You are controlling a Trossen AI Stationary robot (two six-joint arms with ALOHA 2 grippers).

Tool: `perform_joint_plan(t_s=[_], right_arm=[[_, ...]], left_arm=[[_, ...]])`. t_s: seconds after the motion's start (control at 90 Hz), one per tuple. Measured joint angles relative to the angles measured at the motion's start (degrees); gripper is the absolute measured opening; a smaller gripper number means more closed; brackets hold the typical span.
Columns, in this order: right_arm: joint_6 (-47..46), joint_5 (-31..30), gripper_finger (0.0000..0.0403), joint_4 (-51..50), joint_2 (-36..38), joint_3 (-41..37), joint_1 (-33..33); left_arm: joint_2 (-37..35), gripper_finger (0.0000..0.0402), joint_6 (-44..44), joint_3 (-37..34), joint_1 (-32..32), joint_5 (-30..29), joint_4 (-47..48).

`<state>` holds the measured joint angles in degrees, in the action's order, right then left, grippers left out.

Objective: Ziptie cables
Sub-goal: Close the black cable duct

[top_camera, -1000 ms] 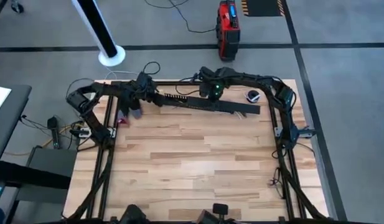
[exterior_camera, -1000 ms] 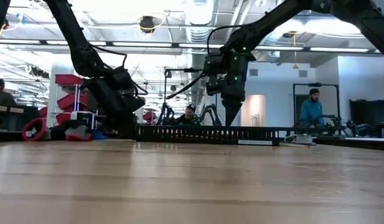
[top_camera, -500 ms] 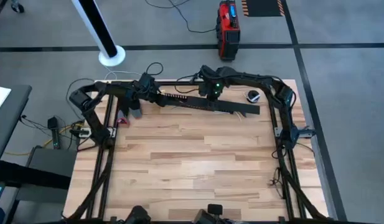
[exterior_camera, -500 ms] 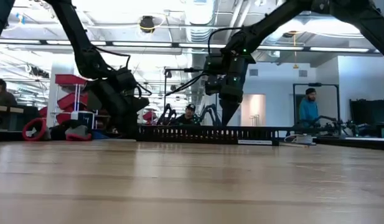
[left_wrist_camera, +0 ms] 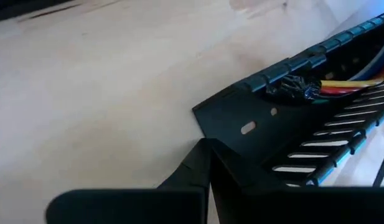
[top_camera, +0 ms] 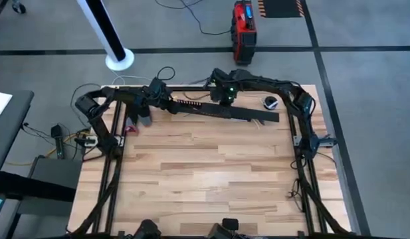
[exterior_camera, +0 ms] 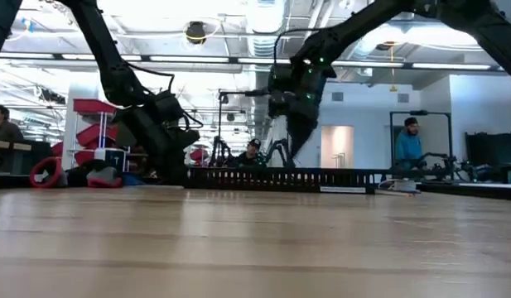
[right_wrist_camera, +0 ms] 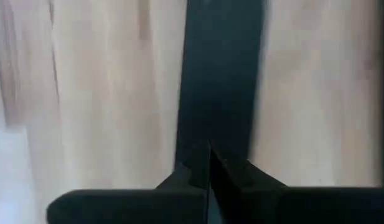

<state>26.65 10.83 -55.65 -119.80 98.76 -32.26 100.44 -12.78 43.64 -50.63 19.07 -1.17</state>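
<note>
High view: two claws over the slotted channel at the far edge of the counter

At the left, the left claw point(top_camera: 153, 97) sits at the near end of the black slotted channel point(top_camera: 211, 108), its fingers closed together against that end. The cables point(left_wrist_camera: 341, 86), red, yellow and blue, lie inside the channel. To its right, the right claw point(top_camera: 221, 99) hovers above the channel's middle, fingers pressed shut and empty. To do this step well, the left should pin the channel while the right comes down squarely. Since half a second ago, the right claw has lifted and swung leftward.
</note>
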Motion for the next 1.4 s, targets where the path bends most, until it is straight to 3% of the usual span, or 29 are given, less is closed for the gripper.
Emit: perform_joint_plan(t_s=[0.311, 0.6, 0.756, 1.044, 1.4], right_arm=[[-0.62, 0.88, 0.0, 6.45, -0.25, -5.23, -0.24], [-1.64, 1.58, 0.0, 7.75, -0.24, -6.21, -0.95], [-1.33, 1.54, 0.0, 8.01, -0.29, -6.27, -0.97], [-1.14, 1.54, 0.0, 8.16, -0.35, -6.31, -1.27], [-1.15, 1.35, 0.0, 8.49, -0.36, -6.34, -1.21]], left_arm=[[-1.67, 0.0, 2.48, 0.41, -0.47, -0.43, 1.18], [-13.45, 0.0, 3.56, 1.03, -2.12, -0.52, 2.6], [-18.42, 0.0, 4.07, -1.18, 3.27, 2.53, -5.62], [-7.82, 0.0, 2.91, -1.99, 16.5, 3.08, -20.72], [2.25, 0.0, 0.94, -0.57, 17.05, -2.27, -26.01]])
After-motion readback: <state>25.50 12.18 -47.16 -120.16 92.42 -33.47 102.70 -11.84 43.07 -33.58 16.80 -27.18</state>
